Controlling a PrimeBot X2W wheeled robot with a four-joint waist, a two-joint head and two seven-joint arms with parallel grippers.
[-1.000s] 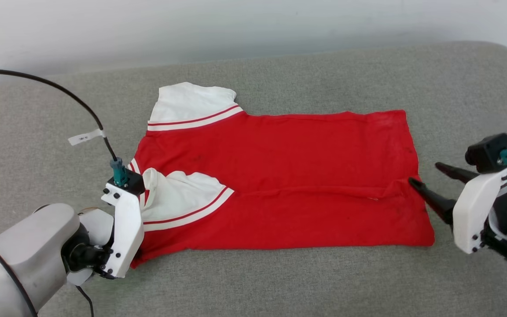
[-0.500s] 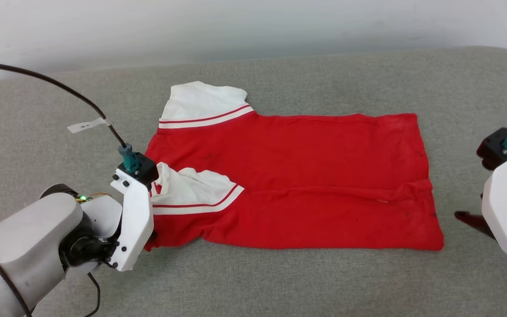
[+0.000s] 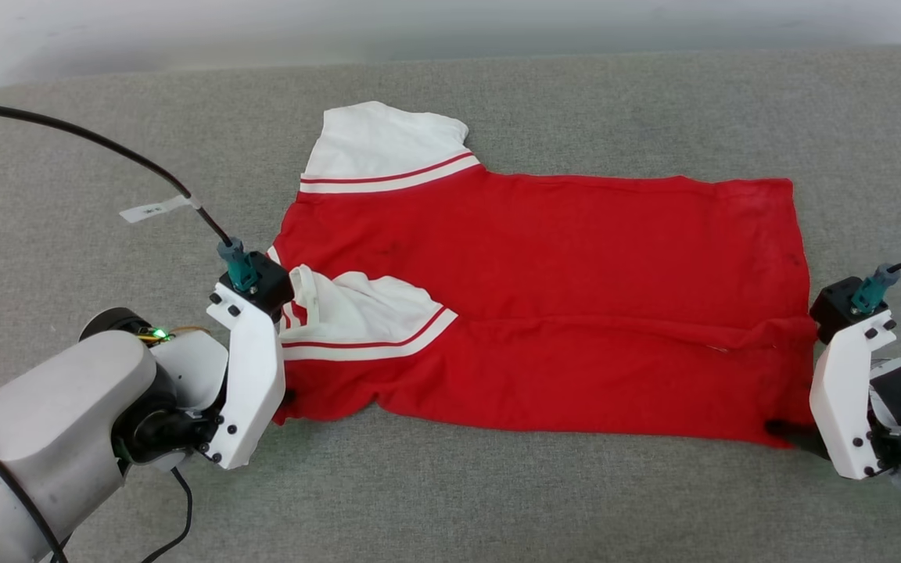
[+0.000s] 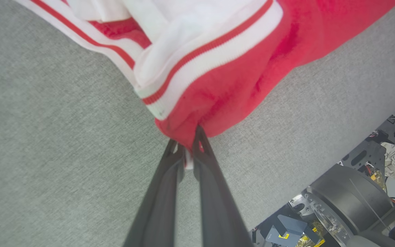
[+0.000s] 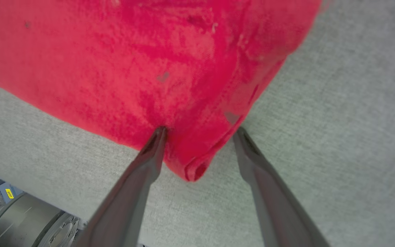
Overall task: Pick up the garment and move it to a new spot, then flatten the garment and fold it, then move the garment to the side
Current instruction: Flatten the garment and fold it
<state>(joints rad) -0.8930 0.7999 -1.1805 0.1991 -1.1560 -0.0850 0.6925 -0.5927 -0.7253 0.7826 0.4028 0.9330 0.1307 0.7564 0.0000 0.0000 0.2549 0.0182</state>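
We judge the fold under way: left gripper (image 4: 187,148) pinches the garment (image 3: 560,274), right gripper (image 5: 201,132) gapes wide astride its hem corner and must close next.

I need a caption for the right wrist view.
Open right gripper straddles a corner of the red jersey T-shirt on grey fabric surface.

The left arm's rounded, pale grey forearm (image 3: 44,422) ends in a white wrist bracket (image 3: 251,383) studded with black screws. Atop that bracket sits a black block (image 3: 269,283) with a teal plug (image 3: 238,262). From the plug runs a black cable (image 3: 91,141) bearing a white label (image 3: 155,209). Behind the bracket glows a green light (image 3: 159,335). The right arm matches, with its own white plate (image 3: 849,399). The left gripper (image 4: 187,137) and right gripper (image 5: 201,129) have long fingers (image 4: 161,206) — dark and tapering.
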